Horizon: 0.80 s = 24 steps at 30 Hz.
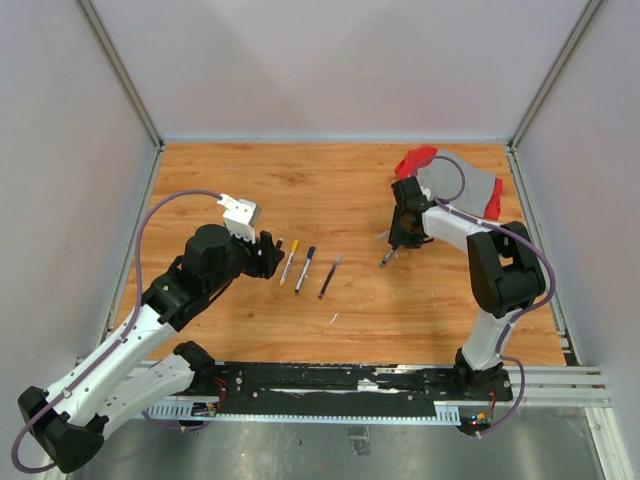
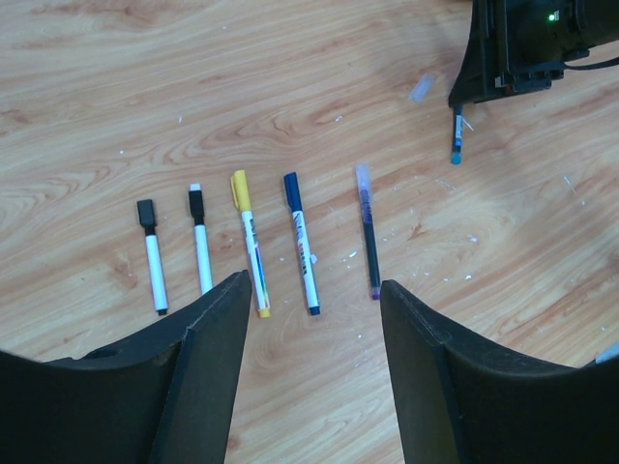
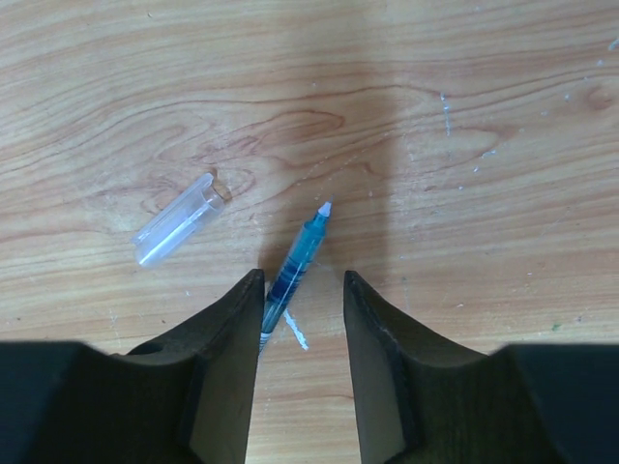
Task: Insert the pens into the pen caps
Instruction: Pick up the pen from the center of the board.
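Five capped pens lie in a row on the wooden table: two with black caps [image 2: 152, 256] [image 2: 199, 242], one with a yellow cap [image 2: 249, 242], one with a blue cap [image 2: 301, 242] and a dark one under a clear cap [image 2: 368, 232]. My left gripper [image 2: 311, 285] is open and empty just short of them, also seen from above [image 1: 272, 255]. An uncapped teal pen [image 3: 295, 266] lies on the table between the fingers of my open right gripper [image 3: 302, 280], close to its left finger. Its clear cap [image 3: 182, 218] lies loose to the left. From above, my right gripper [image 1: 397, 243] hangs over this pen [image 1: 386, 258].
A red and grey cloth [image 1: 470, 190] lies at the back right behind the right arm. A small white scrap [image 3: 295, 331] lies beside the teal pen, and another [image 1: 334, 318] lies in front of the pen row. Walls enclose the table on three sides.
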{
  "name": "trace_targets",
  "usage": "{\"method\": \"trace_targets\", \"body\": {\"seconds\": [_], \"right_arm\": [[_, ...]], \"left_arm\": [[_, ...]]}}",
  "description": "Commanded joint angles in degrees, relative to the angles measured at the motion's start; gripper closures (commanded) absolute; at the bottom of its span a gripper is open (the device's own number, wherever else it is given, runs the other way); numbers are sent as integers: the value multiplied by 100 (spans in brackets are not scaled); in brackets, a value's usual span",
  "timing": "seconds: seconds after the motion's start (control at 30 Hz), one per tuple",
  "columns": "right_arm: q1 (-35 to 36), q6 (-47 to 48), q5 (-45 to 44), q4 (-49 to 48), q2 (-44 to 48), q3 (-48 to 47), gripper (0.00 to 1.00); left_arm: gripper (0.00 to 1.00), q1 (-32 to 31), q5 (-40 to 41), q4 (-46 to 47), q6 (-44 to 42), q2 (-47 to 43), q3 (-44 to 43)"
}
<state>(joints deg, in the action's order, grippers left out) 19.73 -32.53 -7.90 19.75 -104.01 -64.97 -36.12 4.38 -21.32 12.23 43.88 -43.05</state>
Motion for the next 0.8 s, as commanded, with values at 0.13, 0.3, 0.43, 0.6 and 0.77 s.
{"method": "trace_targets", "body": {"seconds": [0.13,0.3,0.43,0.6,0.77], "right_arm": [[-96,285,-81,164,45,555,74],[-278,335,21,-15,534,1098,90],[-417,359,94,-144,1067,1568,96],[-434,413,359,-350,1799,2096,99],[-426,710,1147,-723,2807,2613,99]], "left_arm": [[39,35,188,9,-23,-74,7],[38,35,100,48,101,-131,-24],[36,35,268,-42,311,-173,-118],[29,35,179,259,770,-307,16],[26,35,-70,640,1082,-243,300]]}}
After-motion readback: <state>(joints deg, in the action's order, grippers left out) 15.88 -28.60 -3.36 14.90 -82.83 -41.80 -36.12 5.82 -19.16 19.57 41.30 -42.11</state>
